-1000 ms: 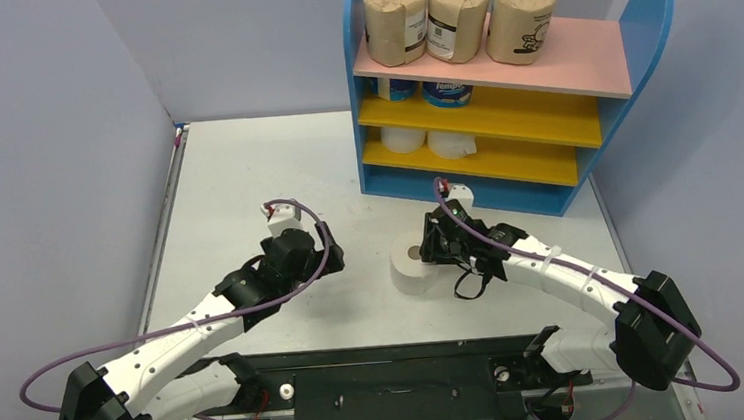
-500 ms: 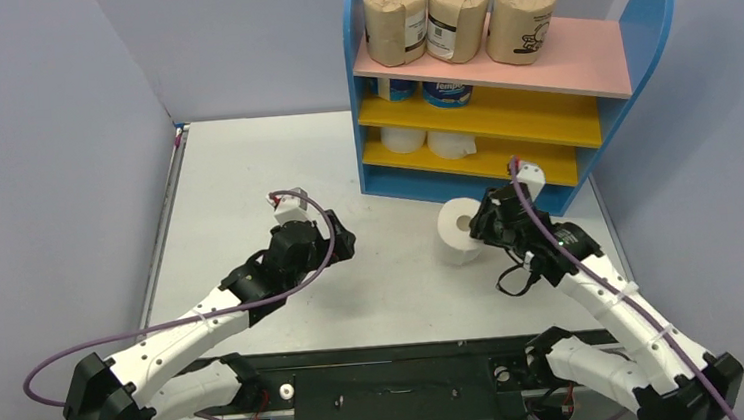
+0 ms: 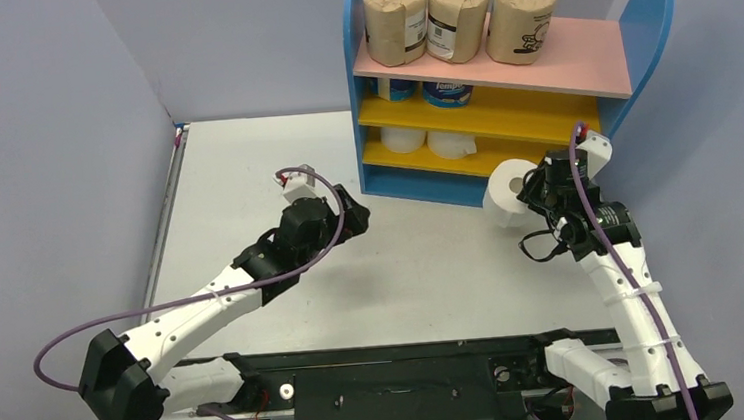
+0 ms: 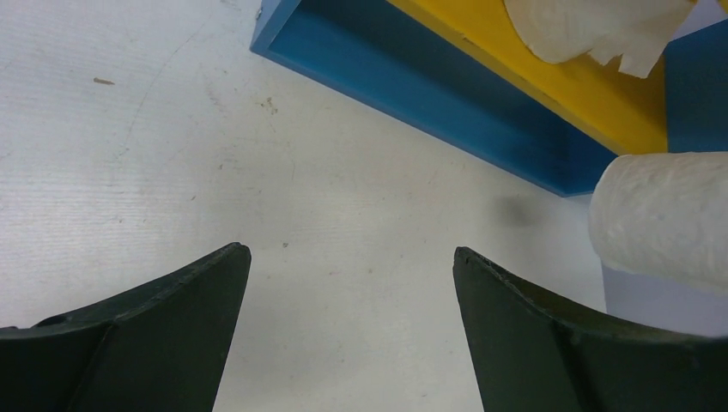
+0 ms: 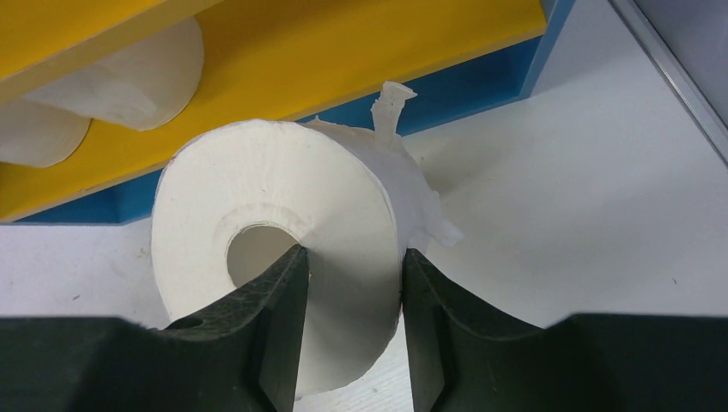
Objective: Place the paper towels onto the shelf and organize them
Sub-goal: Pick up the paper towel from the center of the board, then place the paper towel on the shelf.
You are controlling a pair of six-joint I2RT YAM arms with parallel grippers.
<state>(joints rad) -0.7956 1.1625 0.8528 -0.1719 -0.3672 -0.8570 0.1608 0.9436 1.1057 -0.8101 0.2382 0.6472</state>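
Near the middle, our left gripper (image 4: 350, 251) hangs low over the table (image 3: 245, 180). Its two fingers are spread wide and nothing is between them. From above it is just a dark lump pointing at the shelf (image 3: 358, 71). Its own camera shows more: the bare gap between the fingers, the shelf's blue bottom, and a torn bit of white paper on a yellow board.

Only the view from above shows the whole shelf. Three brown rolls (image 3: 458, 18) stand in a row on the pink top board (image 3: 577, 58). Two blue-and-white rolls (image 3: 447, 92) sit on the upper yellow board (image 3: 531, 119). Two plain rolls (image 3: 451, 144) sit on the lower yellow board (image 3: 504, 152).

On the right, our right gripper (image 5: 352, 253) has hold of a white roll (image 5: 257, 197). The right wrist camera shows how: one finger is in the hole, the other is outside, and they pinch the roll's wall. The roll is just in front of the lower yellow board, near the shelf's right end, with a loose tail sticking up.

One blue-and-white roll has white letters that look like "Tempo", partly hidden by the pink top board. The middle brown roll has a black-and-white label too small to read. The right brown roll has a little drawing.
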